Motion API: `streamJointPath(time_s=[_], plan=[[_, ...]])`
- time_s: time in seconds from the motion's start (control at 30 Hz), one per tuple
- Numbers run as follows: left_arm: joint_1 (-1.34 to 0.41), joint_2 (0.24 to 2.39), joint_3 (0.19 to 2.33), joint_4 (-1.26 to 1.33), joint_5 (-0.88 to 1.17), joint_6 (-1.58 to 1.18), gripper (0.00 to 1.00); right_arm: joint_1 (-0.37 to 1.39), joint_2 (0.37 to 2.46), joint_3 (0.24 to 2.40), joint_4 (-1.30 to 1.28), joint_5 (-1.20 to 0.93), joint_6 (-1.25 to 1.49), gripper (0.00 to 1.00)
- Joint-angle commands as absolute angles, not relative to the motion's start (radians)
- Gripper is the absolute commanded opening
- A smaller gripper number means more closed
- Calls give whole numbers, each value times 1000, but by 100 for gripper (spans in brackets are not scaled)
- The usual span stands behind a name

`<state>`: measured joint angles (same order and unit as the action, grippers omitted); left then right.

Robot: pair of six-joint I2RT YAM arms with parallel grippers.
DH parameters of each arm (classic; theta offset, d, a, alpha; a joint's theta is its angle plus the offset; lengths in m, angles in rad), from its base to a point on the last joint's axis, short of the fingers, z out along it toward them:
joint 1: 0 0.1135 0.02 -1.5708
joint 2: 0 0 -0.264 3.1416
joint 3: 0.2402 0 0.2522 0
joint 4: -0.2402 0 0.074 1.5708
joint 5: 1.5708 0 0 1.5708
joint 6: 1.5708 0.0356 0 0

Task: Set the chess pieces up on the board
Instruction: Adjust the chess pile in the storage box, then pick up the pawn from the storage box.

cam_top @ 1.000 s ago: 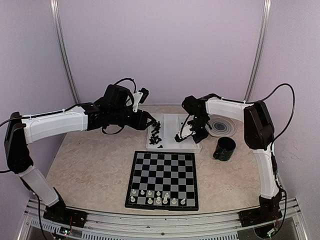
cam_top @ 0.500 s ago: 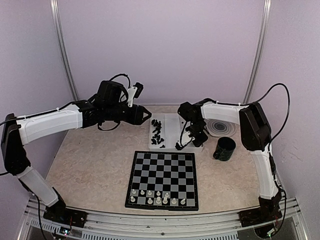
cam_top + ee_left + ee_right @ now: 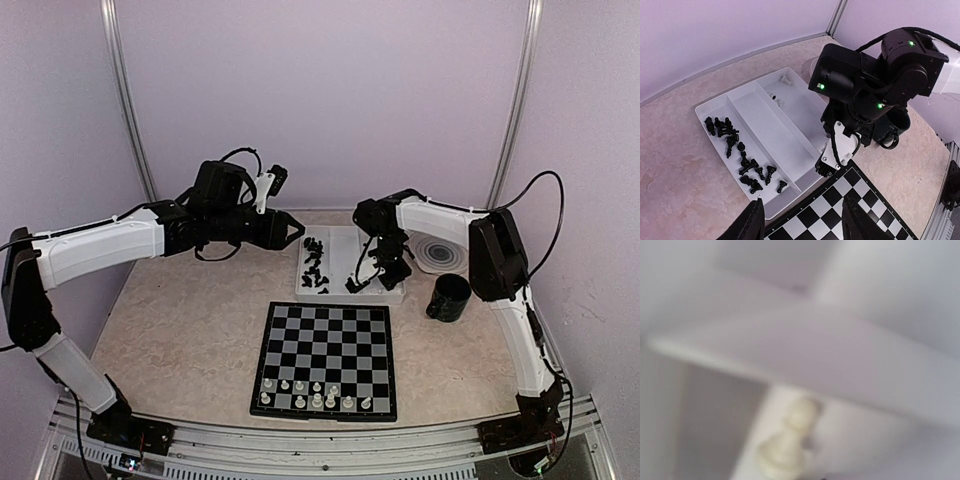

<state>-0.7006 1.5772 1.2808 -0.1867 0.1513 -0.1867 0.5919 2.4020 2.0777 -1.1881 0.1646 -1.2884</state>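
**Right arm going for a white pawn in the tray**

Right gripper (image 3: 357, 284) is down in the right-hand compartment of the white tray (image 3: 771, 127), at the end nearest the board. Its wrist view is blurred but shows one white pawn (image 3: 789, 441) lying on its side, close in front of the camera. The fingers are not visible there, so cannot tell if the gripper has clamped the pawn or only brackets it. Left gripper (image 3: 805, 220) hovers over the tray's near edge, jaws apart, nothing in them. Black pieces (image 3: 746, 164) are heaped in the left compartment, and spare white pieces (image 3: 785, 79) sit at the far end of the right one. Board (image 3: 325, 340) lies on the bench (image 3: 180, 330) just in front of the tray, with some white pieces (image 3: 315, 393) standing in its two nearest rows.

Step, as I read it: grab the pawn. To do it well, pinch the body, centred, not the head, or a piece this tiny will likely squirt out. Lift straight up to clear the tray wall before heading to the board. Set it down upright mid-square on an empty spot, coming from above so neighbours don't get knocked. Left arm should keep out of the path.
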Motion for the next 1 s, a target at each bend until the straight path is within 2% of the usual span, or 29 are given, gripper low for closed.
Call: streamJointPath(time_s=[0.0,0.4,0.63,0.67,0.77,0.97], plan=[[-696,1565,1272,-166,172,-193,52,553,2445,2157,-1277,54,-1255,16],[-696,1596,1268,-157,179,-198,53,505,2308,2133,-1245,-225,-1162,12],[-692,1656,1272,-148,204,-198,53,429,2235,2031,-1150,-401,-1085,12],[-692,1666,1274,-143,212,-200,53,423,2225,2011,-1135,-399,-1079,14],[-692,1693,1280,-137,230,-212,52,423,2198,1954,-1087,-346,-1075,30],[-692,1710,1284,-131,246,-221,53,432,2261,2013,-1098,-263,-1022,34]])
